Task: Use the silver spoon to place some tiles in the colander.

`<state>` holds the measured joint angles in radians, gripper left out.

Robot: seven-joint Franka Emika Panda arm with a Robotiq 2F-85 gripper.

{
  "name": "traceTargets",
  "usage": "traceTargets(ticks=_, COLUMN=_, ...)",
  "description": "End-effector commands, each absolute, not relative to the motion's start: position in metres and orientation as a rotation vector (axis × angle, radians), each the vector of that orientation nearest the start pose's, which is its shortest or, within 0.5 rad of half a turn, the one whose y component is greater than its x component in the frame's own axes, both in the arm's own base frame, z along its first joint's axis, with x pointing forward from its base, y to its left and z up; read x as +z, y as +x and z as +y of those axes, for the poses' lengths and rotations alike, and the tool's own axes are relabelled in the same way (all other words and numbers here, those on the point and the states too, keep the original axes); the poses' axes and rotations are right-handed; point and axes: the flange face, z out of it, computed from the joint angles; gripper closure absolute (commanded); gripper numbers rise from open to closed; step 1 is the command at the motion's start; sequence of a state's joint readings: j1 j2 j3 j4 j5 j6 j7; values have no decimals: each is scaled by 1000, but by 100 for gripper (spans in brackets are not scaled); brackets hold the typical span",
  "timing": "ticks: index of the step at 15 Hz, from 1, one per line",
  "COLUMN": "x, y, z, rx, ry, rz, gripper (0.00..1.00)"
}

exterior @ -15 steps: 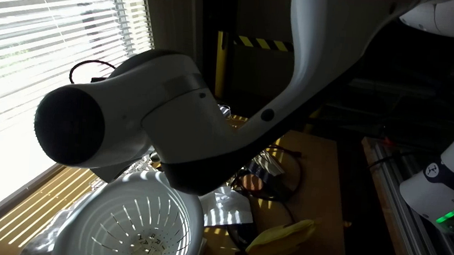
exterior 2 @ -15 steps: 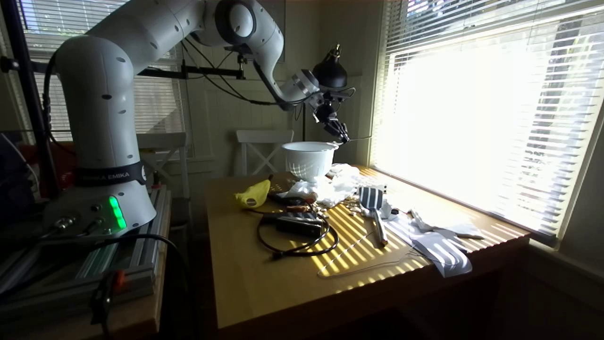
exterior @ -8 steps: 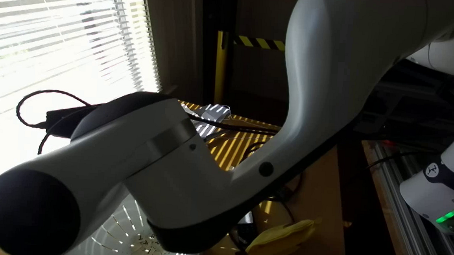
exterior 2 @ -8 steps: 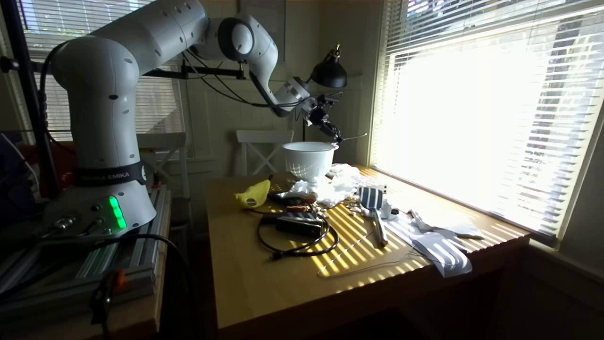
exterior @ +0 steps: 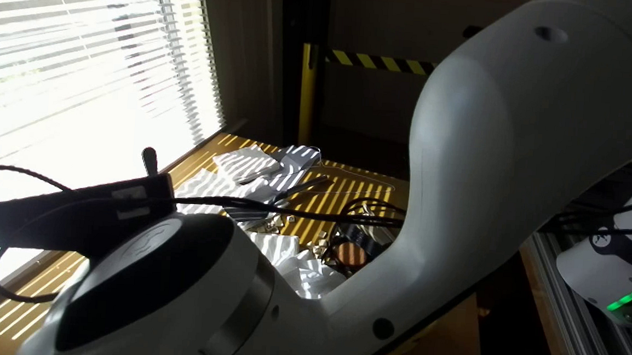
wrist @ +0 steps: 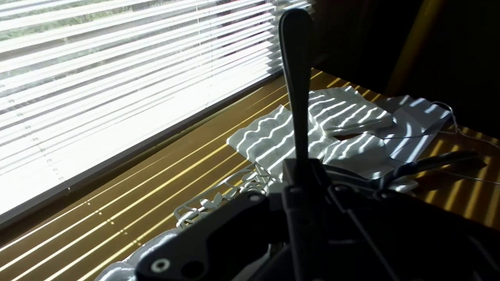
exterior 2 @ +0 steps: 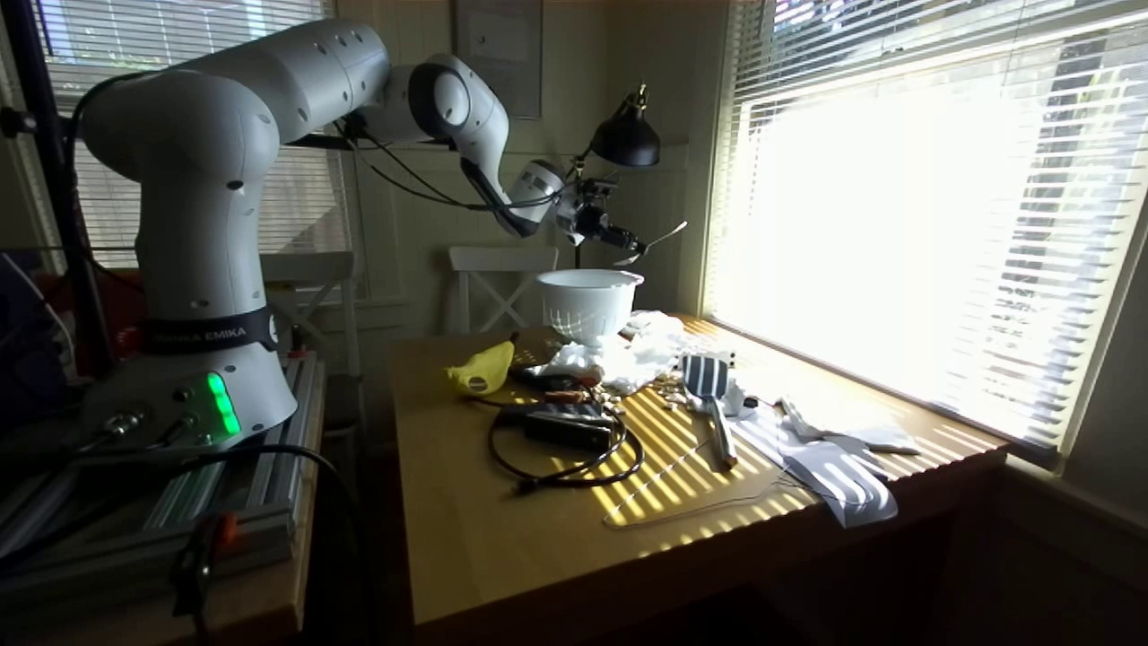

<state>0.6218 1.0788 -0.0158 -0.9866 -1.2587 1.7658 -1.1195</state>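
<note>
The 2 black fingers [wrist: 292, 171] pinch a slim silver metal spoon [wrist: 299, 78] partway along; handle end angled upward. In an exterior view the spoon's lower end hangs just above the rim of the large round white perforated colander [exterior 2: 587, 305], beside crumpled white sheeting [exterior 2: 628, 357] on the brown wooden table [exterior 2: 502, 538]; inside or outside that rim, cannot tell. Step in hand, judged: emptying the spoon. Good practice: centre the lower end over the opening, then tip slowly with a firm pinch. Load too small to tell.

Wrist view gives the handle's angle, hides the lower end. In an exterior view the white arm [exterior: 457, 208] blocks most of the colander, but small pale tiles [exterior: 275, 224] show loose on the table.
</note>
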Motion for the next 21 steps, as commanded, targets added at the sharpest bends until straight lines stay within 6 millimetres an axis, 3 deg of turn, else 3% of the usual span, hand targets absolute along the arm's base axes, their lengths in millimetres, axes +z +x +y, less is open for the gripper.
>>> traceTargets(ticks=1, x=222, y=680, z=389, rx=-696, ry=828, rz=1608, gripper=98)
traceTargets(ticks=8, x=211, y=675, z=390, rx=-802, ry=797, rz=1472, gripper=98)
traceTargets(ticks=12, x=212, y=680, z=384, rx=-802, ry=824, rz=1479, gripper=98)
traceTargets(ticks=15, x=223, y=695, z=358, rx=-770, ry=964, rz=1535, gripper=98)
traceTargets(ticks=21, x=232, y=724, z=271, rx=-715, ry=1321, rz=1547, gripper=98)
